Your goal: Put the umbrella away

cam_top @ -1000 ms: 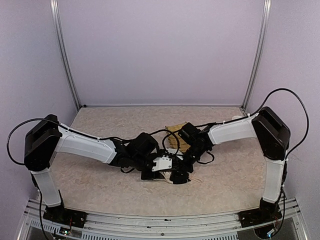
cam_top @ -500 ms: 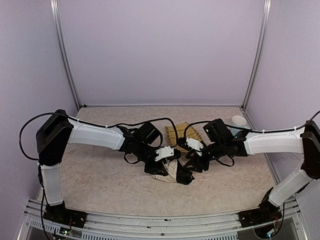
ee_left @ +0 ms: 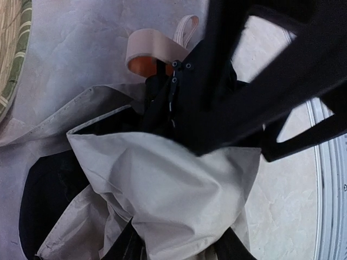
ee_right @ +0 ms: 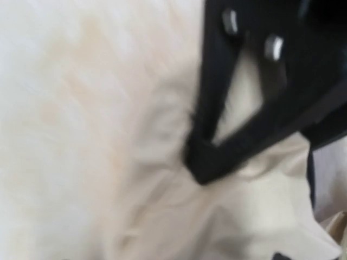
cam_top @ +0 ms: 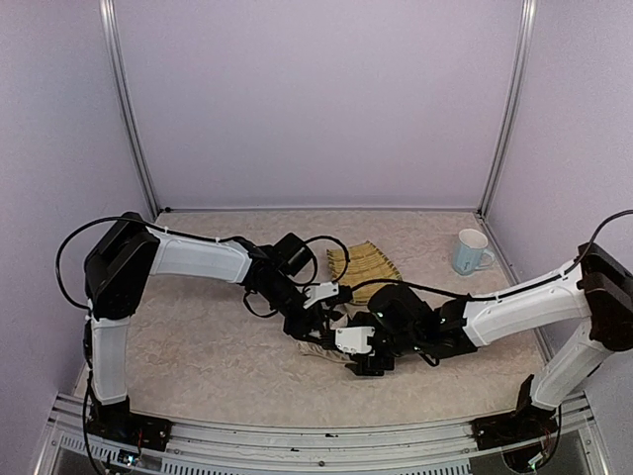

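Well, my left gripper (ee_left: 179, 246) pinches only loose umbrella (ee_left: 162, 184) cloth near the basket (cam_top: 366, 265), so tugging may slip it; my right gripper (cam_top: 361, 358), I cannot tell.

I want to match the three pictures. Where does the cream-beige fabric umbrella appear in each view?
Top external: the cream-beige fabric umbrella lies crumpled slightly below the picture's middle.
Left wrist: its fabric fills the lower middle of the picture.
Right wrist: its blurred fabric fills the lower middle and right of the picture.
Shared landmark: the woven straw-yellow tray, just above the umbrella from the top, sits at the upper left edge for the left wrist; the right wrist does not show it.
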`<state>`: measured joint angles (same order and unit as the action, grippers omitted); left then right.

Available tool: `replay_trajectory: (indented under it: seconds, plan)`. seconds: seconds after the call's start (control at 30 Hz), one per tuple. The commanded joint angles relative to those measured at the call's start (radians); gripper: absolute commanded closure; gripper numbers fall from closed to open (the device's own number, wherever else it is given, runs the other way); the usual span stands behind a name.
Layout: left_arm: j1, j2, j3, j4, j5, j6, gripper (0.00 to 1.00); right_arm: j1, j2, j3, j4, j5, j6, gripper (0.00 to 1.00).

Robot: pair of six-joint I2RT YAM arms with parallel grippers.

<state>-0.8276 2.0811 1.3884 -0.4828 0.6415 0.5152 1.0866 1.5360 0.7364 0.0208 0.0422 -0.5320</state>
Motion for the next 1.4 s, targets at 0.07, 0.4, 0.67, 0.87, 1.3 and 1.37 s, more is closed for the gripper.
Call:
replay_trajectory:
  seconds: [0.07,0.4,0.67,0.87,1.3,1.37]
  plan:
    - [-0.011,0.123,-0.072,-0.288,-0.053,-0.007,0.67,0.011,0.191,0.121,-0.042,0.229,-0.072,0.19]
    - [-0.010,0.119,-0.071,-0.283,-0.035,0.005,0.65,0.012,0.289,0.169,-0.099,0.191,-0.058,0.65]
    - [0.062,-0.096,-0.129,-0.006,-0.129,-0.149,0.01,0.008,0.239,0.170,-0.146,0.144,-0.025,0.88]
    - [0.088,-0.414,-0.254,0.242,-0.223,-0.213,0.01,-0.013,0.171,0.188,-0.153,0.093,0.010,1.00]
    - [0.113,-0.865,-0.738,1.226,-0.410,-0.540,0.01,-0.252,-0.200,0.183,0.005,-0.417,0.155,1.00]
    - [0.114,-0.871,-0.754,1.277,-0.291,-0.508,0.01,-0.283,-0.240,0.182,0.037,-0.455,0.178,1.00]
